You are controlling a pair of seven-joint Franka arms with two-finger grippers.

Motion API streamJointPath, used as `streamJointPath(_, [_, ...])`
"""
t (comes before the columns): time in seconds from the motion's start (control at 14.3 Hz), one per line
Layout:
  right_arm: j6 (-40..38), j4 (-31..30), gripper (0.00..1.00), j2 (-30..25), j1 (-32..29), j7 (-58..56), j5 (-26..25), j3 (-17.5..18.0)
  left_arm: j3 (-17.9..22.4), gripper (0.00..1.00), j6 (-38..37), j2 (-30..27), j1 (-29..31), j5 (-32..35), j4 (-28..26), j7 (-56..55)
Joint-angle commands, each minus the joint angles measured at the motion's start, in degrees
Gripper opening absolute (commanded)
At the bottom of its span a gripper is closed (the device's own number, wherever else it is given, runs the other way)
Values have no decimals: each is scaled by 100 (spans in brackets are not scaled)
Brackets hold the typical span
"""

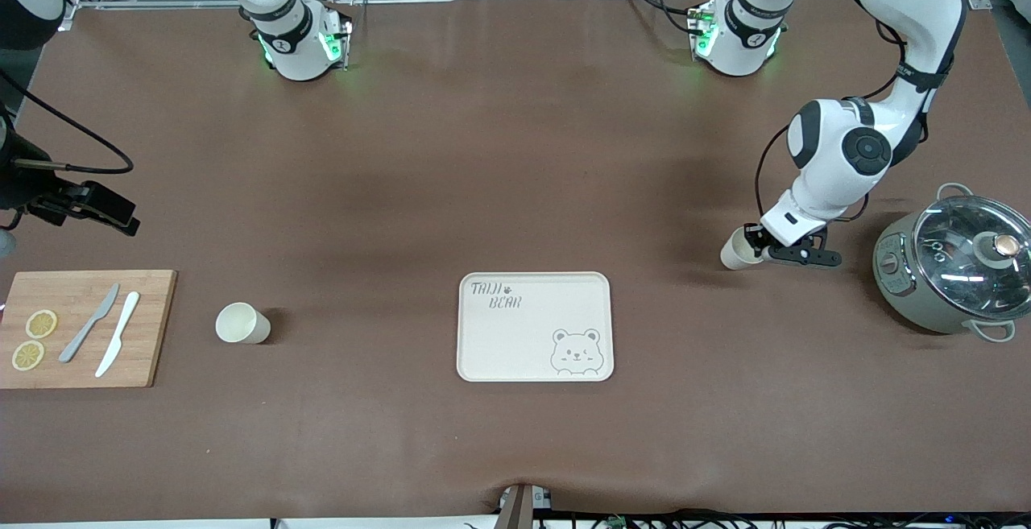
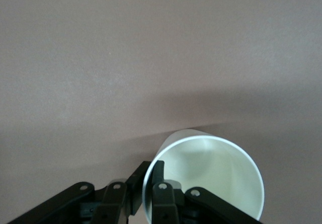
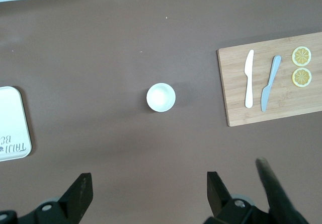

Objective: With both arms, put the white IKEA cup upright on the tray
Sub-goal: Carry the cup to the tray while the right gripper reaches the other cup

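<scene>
Left claw (image 1: 753, 251) is low over the surface (image 1: 515, 150) at the left arm's end, between the tray (image 1: 535, 327) and the pot (image 1: 954, 271). It is clenched on a cup (image 1: 737, 250). Left wrist view shows one finger (image 2: 162, 194) inside the rim and the other outside, pinching the wall of that cup (image 2: 206, 178). In that view the mouth faces the camera; in the front view the cup looks tilted, mouth pointing up toward the claw. Can't tell whether it touches the surface.

Second cup (image 1: 242, 324) stands upright on the surface, between the tray and the board (image 1: 84, 328), just beside the board's end. Nothing is touching it. In the right wrist view it (image 3: 161, 97) sits straight below the camera, mouth up.

Right claw (image 1: 89, 207) is up in the air at the right arm's end, over bare surface near the board. Fingers (image 3: 78, 196) are spread wide apart in the right wrist view, released, with nothing between them.

Tray lies flat mid-surface, nearer the front camera than both arm bases. Bear face and "TAIJI BEAR" lettering are visible, and it carries nothing.

Board holds a grey knife (image 1: 89, 323), a white knife (image 1: 118, 345) and two lemon slices (image 1: 34, 339). The pot has a glass lid (image 1: 975, 249) on it and stands toward the left arm's end, near the held cup but apart from it.
</scene>
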Motion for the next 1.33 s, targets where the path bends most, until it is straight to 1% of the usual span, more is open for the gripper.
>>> streamJointPath(0.0, [1,35,100,13,-29,69,47,-68,-23,0,-5,-3,-91,160,207,-484])
streamJointPath(0.14, [1,35,100,13,-160,69,134,-33,-23,0,-328,-3,-293,160,470,-906])
streamJointPath(0.21, [1,35,100,13,-170,69,265,-42,-23,0,-696,5,-433,160,715,-1143])
streamJointPath(0.42, [-17,27,100,13,-161,60,319,-59,-14,0,-1944,242,-864,160,1856,-1995])
streamJointPath(0.56, [-17,9,100,22,-178,8,328,-77,-14,0,-2368,462,-1189,160,2386,-2575])
streamJointPath(0.77, [1,18,100,127,-240,-18,363,-77,-14,0,-2396,646,-1690,160,2756,-3498])
streamJointPath(0.91, [114,9,100,136,-179,-36,354,-77,-14,0,-2387,734,-1883,160,2801,-3790])
streamJointPath(0.98, [185,9,100,162,-179,-141,354,-68,-6,0,-2387,831,-2076,169,2827,-4052])
streamJointPath(1.19, [256,9,100,224,-372,-1298,591,-77,38,0,-2361,1174,-2551,186,3012,-4703])
streamJointPath(1.26, [256,0,100,241,-372,-1441,609,-77,38,0,-2352,1227,-2700,343,3021,-4957])
